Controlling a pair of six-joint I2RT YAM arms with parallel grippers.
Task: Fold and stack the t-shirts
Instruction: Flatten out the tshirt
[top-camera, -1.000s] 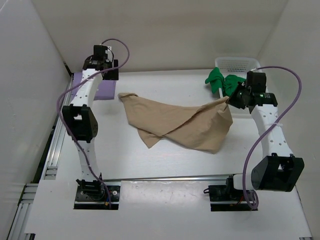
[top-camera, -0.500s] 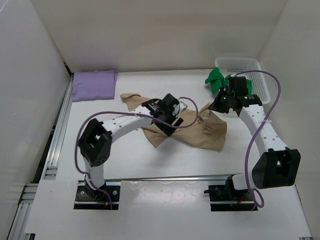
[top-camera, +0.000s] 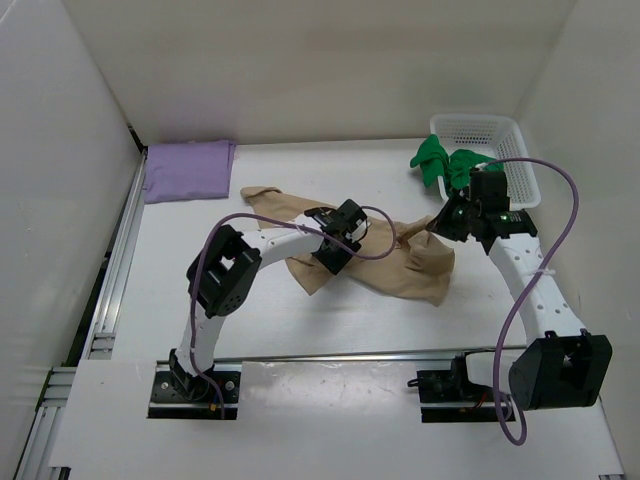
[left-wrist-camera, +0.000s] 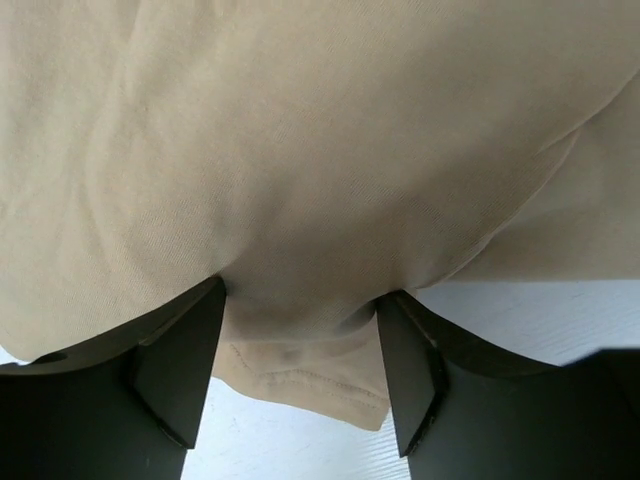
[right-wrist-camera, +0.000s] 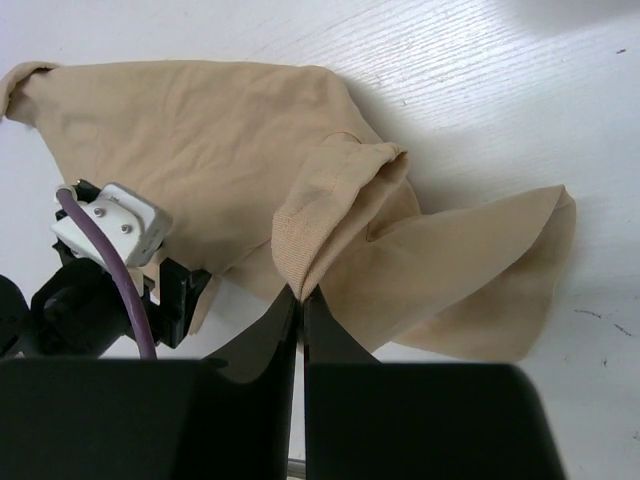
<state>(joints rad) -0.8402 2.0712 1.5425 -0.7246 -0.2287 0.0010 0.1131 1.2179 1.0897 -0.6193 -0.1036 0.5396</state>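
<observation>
Tan tee (top-camera: 390, 275) rumpled ctr, lavender tee (top-camera: 188, 168) folded

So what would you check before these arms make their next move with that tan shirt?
1. Hold of right gripper on tan shirt: ok, shut on a fold.
2. Hold of left gripper: not ok, jaws apart, cloth between them.
3. Flatness of tan shirt: not ok, crumpled.
4. Room around purple shirt: ok, folded in the far left corner, apart from both arms.
5. Gap from green shirt to tan one: ok, it sits by the basket.
</observation>
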